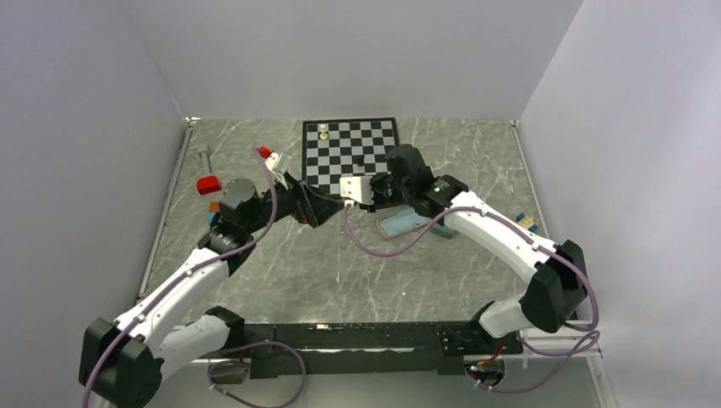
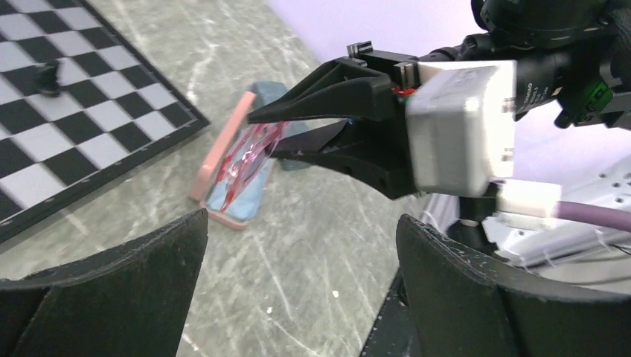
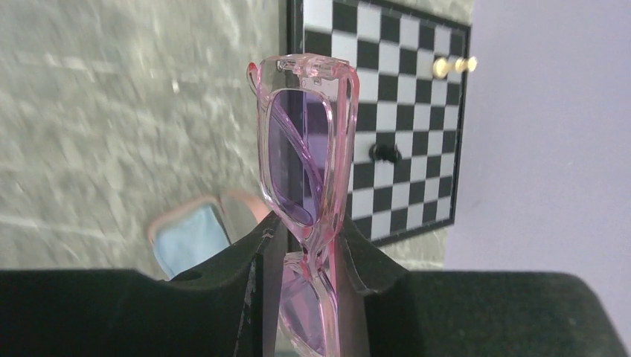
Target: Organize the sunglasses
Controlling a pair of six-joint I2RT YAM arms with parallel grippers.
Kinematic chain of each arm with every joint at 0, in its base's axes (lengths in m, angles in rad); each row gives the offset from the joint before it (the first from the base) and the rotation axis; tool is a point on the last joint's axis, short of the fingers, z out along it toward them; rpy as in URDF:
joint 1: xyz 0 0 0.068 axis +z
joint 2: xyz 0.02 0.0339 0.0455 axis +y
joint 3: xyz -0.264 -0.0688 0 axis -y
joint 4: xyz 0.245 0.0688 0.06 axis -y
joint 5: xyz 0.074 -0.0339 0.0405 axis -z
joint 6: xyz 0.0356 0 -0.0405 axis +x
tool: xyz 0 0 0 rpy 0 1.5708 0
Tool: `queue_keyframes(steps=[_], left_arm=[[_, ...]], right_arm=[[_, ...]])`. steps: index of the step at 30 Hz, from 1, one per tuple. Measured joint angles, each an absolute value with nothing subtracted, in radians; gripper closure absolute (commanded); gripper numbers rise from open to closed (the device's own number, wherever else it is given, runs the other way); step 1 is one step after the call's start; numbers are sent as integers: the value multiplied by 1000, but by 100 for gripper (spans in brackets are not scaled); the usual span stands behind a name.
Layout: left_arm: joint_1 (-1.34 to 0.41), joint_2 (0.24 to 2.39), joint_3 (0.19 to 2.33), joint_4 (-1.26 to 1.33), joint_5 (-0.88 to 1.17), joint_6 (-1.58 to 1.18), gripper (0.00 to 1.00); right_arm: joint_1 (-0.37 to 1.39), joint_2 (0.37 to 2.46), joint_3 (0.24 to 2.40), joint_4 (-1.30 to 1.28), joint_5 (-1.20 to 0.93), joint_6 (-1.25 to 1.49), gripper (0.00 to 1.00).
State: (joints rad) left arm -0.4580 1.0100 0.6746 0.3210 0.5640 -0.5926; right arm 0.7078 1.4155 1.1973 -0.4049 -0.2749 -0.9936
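My right gripper (image 3: 305, 227) is shut on the translucent purple-pink sunglasses (image 3: 305, 149), pinching them at the bridge with the folded frame standing up from the fingers. In the left wrist view this gripper (image 2: 264, 136) holds the sunglasses (image 2: 249, 152) just above an open pink case (image 2: 231, 186) lined with a light-blue cloth (image 2: 239, 199). The case also shows in the top view (image 1: 401, 225) and in the right wrist view (image 3: 190, 238). My left gripper (image 2: 301, 223) is open and empty, facing the right gripper (image 1: 384, 202) from the left (image 1: 316, 211). The white-framed pair is not in view.
A chessboard (image 1: 350, 153) with a few pieces lies behind both grippers. A red block (image 1: 208, 184) and small parts sit at the far left. Small coloured items (image 1: 527, 223) lie at the right edge. Side rails bound the marble table (image 1: 340, 272).
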Motion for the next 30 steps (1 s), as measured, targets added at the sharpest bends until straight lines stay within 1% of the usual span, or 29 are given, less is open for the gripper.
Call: queue_keyframes(steps=[4, 7, 14, 20, 30], left_arm=[[-458, 929, 675, 191, 439, -536, 1], [-454, 905, 674, 141, 354, -511, 1], [-435, 946, 673, 113, 289, -491, 1], [-426, 1011, 673, 99, 288, -491, 1], [-424, 1014, 673, 99, 279, -491, 1]], right_arm=[[660, 1472, 1241, -545, -239, -1141, 92], [619, 1493, 1242, -659, -243, -1247, 92], [560, 1565, 1242, -795, -241, -1355, 90], [540, 1655, 1212, -778, -218, -1386, 92], [495, 1727, 1186, -725, -217, -1436, 89]])
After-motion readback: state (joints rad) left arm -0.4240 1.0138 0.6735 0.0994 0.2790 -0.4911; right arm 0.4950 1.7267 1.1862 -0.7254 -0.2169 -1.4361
